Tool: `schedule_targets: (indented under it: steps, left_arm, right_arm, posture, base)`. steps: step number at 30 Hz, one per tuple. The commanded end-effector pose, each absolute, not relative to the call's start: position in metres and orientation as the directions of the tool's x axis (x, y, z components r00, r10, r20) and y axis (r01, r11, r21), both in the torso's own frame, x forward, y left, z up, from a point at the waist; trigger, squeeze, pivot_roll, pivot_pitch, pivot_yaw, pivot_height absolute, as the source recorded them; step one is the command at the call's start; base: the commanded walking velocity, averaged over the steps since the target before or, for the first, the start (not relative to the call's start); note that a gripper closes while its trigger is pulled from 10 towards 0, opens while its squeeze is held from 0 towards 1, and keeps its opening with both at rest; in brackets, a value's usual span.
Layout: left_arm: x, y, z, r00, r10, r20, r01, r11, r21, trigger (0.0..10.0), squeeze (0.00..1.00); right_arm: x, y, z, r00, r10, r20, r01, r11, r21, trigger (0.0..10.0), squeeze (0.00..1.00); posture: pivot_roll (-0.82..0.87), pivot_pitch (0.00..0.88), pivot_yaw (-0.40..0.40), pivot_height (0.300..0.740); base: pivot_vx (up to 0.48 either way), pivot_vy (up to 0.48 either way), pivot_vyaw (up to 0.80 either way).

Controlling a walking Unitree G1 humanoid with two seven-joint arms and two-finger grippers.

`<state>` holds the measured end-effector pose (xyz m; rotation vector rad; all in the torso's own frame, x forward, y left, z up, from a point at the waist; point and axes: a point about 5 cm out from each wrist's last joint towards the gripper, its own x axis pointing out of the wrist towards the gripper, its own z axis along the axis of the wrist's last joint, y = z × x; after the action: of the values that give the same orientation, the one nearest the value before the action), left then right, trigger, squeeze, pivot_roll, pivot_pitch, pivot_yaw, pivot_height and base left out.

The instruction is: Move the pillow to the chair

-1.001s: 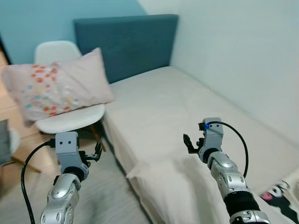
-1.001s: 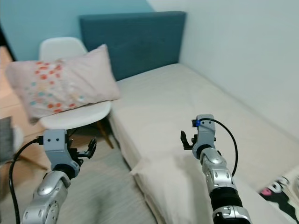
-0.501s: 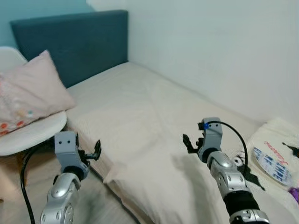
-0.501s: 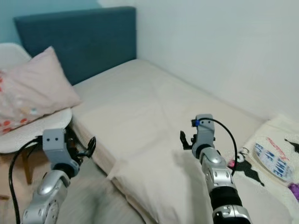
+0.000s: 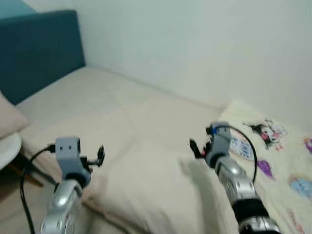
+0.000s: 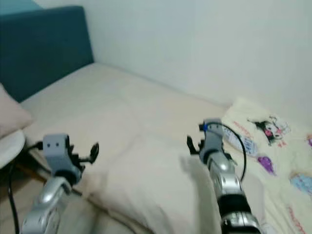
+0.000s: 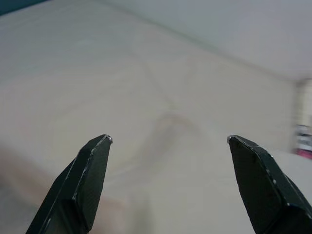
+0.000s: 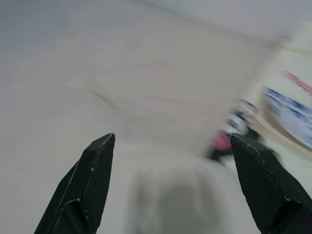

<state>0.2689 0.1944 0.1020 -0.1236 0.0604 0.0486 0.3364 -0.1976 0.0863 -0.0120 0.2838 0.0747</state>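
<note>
Both tools raised and empty over the bed, white pillow lying on it close ahead of me.

Nearest me, the left tool (image 5: pixel 101 155) hangs over the bed's (image 5: pixel 117 112) near edge with its fingers (image 7: pixel 87 180) spread wide and nothing between them; the right tool (image 5: pixel 195 147) is over the white pillow on the bed, equally spread and empty. I see broad bare mattress ahead of both. A cartoon-print blanket (image 5: pixel 273 146) covers the bed to my right. A pink pillow (image 6: pixel 10 117) shows as a corner at the left border, resting on the white chair (image 6: pixel 9 145), well apart from the left tool. Beyond stand the blue headboard (image 5: pixel 36 51) and white wall (image 5: pixel 195 44).
</note>
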Motion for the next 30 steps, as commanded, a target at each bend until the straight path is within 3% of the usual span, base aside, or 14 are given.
schedule_targets:
  steps: [1, 30]
  left_arm:
    - [0.2687, 0.1935, 0.1036, 0.998, 0.04, -0.049, -0.046, 0.99, -0.135, 10.0, 0.0]
    - [0.268, 0.1938, 0.1031, 0.998, 0.026, -0.049, -0.032, 0.992, -0.125, 10.0, 0.0]
  right_arm:
    - [0.3387, -0.1987, 0.0902, 0.96, 0.068, -0.271, -0.07, 0.998, 0.004, 10.0, 0.0]
    - [0.338, -0.1986, 0.0913, 0.967, 0.067, -0.244, -0.066, 0.998, 0.014, 10.0, 0.0]
  posture:
    - [0.06, 0.0, -0.075, 0.74]
    - [0.05, 0.0, -0.073, 0.74]
  base:
    - [0.0, 0.0, -0.76]
    - [0.0, 0.0, -0.75]
